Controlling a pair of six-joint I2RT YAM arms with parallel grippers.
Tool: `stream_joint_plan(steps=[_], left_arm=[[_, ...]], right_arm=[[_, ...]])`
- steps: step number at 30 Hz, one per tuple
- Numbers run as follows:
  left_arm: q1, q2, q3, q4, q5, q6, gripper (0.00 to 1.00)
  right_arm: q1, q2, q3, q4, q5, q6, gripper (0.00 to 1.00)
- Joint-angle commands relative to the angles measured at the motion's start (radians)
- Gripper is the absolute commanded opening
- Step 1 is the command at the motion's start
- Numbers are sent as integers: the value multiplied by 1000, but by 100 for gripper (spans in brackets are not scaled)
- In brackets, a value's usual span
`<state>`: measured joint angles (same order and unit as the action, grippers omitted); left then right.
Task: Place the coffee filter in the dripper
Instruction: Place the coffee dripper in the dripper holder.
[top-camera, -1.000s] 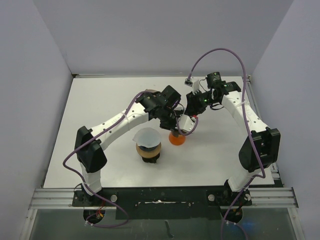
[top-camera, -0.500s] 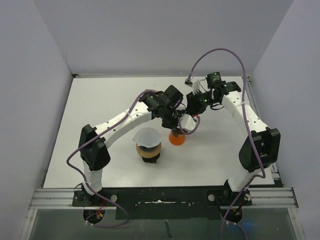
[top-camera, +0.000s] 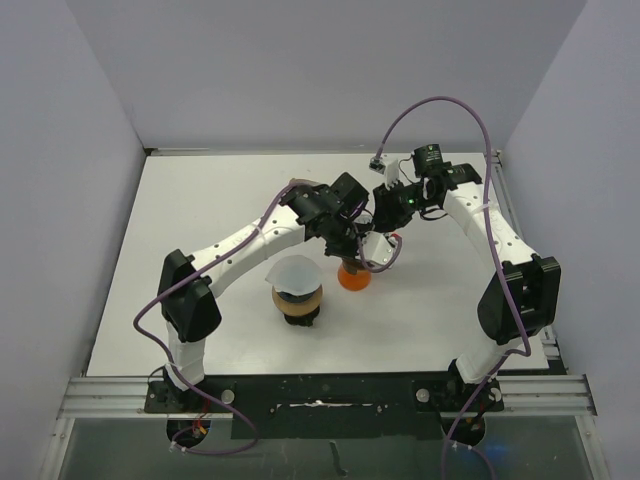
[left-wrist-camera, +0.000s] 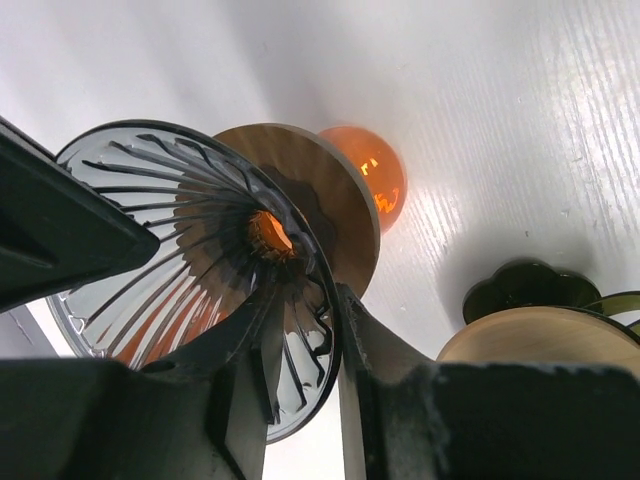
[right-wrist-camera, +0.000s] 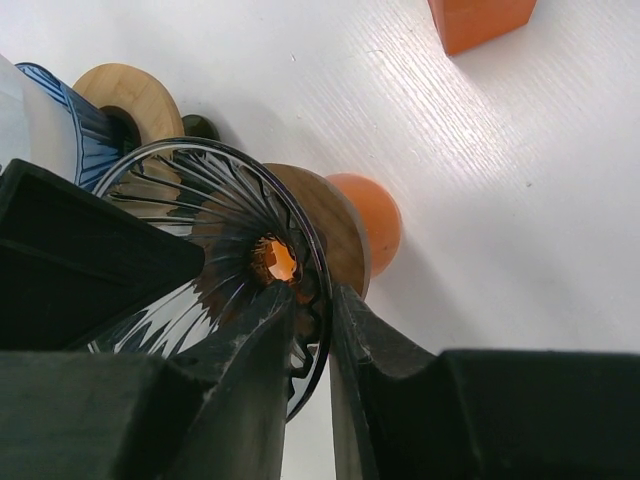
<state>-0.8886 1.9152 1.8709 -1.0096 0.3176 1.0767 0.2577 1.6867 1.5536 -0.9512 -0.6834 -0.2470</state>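
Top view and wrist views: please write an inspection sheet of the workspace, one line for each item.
surface: white table, no spill seen.
job's things: white coffee filter seems to stand in the blue dripper; clear dripper with wooden collar, at an orange globe.
clutter: orange block.
grippers: left gripper and right gripper each pinch the clear dripper's rim.
cables: purple cables loop along both arms.
surroundings: grey walls; metal rail at near edge.

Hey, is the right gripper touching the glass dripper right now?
Touching. The right wrist view shows the right gripper with its jaws closed on the rim of the dripper, one inside the glass and one outside.
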Motion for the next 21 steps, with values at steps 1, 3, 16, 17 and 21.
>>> stream_joint_plan(steps=[1,3,16,17,21], left_arm=[[4,-13,15,12,12,6,20],[0,-15,0,16,3,9,18],[0,-48,-107,51,-18,14,13],[0,-48,-108,51,-18,14,13],[1,-49,-119,55,-15,11,13]], right_arm=[[9,-66,-17,8,-10,-10,19],[10,-65,-24,12,-9,-11,18],[16,-82,-86,36,17,-25,15],[16,-82,-92,37,20,-27,15],[20,-84,-109,43,29,-35,15]])
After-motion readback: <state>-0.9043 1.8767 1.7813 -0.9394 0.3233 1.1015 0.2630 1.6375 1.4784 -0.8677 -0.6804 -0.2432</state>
